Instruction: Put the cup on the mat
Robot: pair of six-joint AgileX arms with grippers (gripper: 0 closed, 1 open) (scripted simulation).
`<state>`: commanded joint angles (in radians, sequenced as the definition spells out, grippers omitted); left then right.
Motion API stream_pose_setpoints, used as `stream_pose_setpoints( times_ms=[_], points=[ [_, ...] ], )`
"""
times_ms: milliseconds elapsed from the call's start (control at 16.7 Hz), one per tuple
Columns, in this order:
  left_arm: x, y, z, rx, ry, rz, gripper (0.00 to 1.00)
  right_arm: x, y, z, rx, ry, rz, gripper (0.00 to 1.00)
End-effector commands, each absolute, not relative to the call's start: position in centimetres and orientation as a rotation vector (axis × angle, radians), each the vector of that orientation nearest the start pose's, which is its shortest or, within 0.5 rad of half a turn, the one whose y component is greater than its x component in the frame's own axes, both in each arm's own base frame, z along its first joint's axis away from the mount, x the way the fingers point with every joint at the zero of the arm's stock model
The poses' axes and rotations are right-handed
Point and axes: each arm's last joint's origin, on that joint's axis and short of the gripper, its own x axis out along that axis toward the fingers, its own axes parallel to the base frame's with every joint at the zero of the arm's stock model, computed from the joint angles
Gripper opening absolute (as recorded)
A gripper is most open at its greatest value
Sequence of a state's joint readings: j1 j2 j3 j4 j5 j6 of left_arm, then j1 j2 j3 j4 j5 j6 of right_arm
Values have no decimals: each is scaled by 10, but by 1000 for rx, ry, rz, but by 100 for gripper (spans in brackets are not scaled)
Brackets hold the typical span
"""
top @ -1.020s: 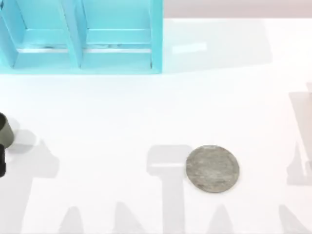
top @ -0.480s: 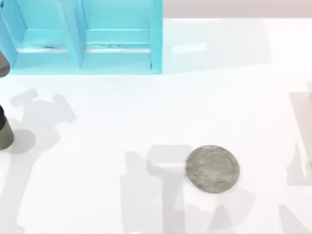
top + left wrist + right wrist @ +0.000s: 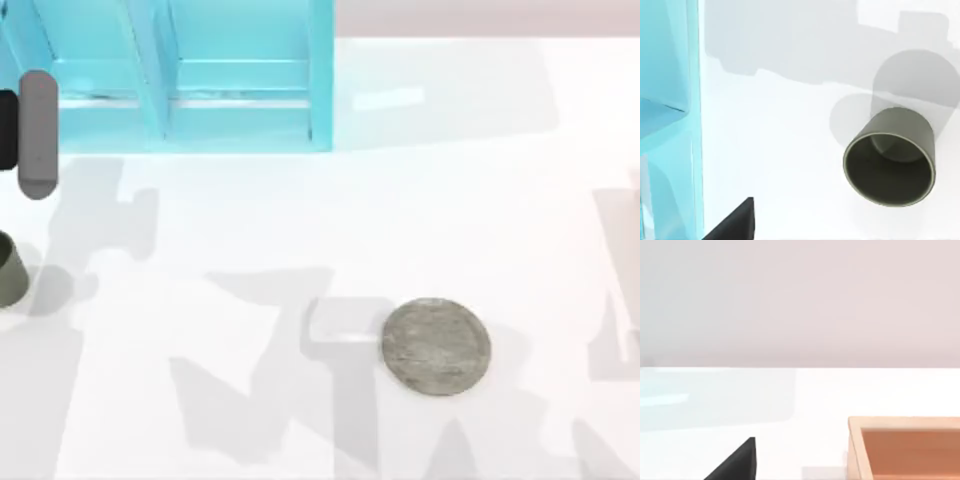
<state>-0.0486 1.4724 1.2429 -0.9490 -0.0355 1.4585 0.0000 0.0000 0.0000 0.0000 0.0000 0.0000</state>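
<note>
The olive-grey cup (image 3: 8, 270) stands upright on the white table at the far left edge, cut off by the top view's border. In the left wrist view the cup (image 3: 889, 162) shows its open mouth, with nothing inside. My left gripper (image 3: 30, 130) hangs behind the cup, in front of the cyan shelf and apart from the cup. A black part of it (image 3: 735, 225) shows in its wrist view. The mat (image 3: 436, 346), a mottled grey round disc, lies flat right of the table's middle, toward the front. A black edge of my right gripper (image 3: 735, 462) shows in the right wrist view.
A cyan shelf unit (image 3: 170, 80) with open compartments stands along the back left. The cyan shelf (image 3: 670, 125) is also close beside the left arm in its wrist view. An orange-brown box (image 3: 910, 447) sits on the table near the right arm.
My left gripper has moved from the front of the cup at the left edge to behind it, and come further into view. Arm shadows have shifted across the table. Cup and mat stay put.
</note>
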Motion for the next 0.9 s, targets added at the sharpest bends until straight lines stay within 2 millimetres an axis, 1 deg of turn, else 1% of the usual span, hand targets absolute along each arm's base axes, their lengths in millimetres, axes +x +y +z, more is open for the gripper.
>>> stream_pose_setpoints(
  times_ms=[240,360,480,540,900],
  points=[
    [323,13,249,1312,1121,-1117,100,106,-1,160,0,0,0,100],
    [334,29,241,1273,1167,-1193,100,106,-1,160,0,0,0,100],
    [339,42,239,1235,1193,-1219,100,106,-1,160,0,0,0,100],
    [340,45,238,1225,1198,-1222,100,106,-1,160,0,0,0,100],
    [340,44,237,1228,1198,-1223,100,106,-1,160,0,0,0,100]
  ],
)
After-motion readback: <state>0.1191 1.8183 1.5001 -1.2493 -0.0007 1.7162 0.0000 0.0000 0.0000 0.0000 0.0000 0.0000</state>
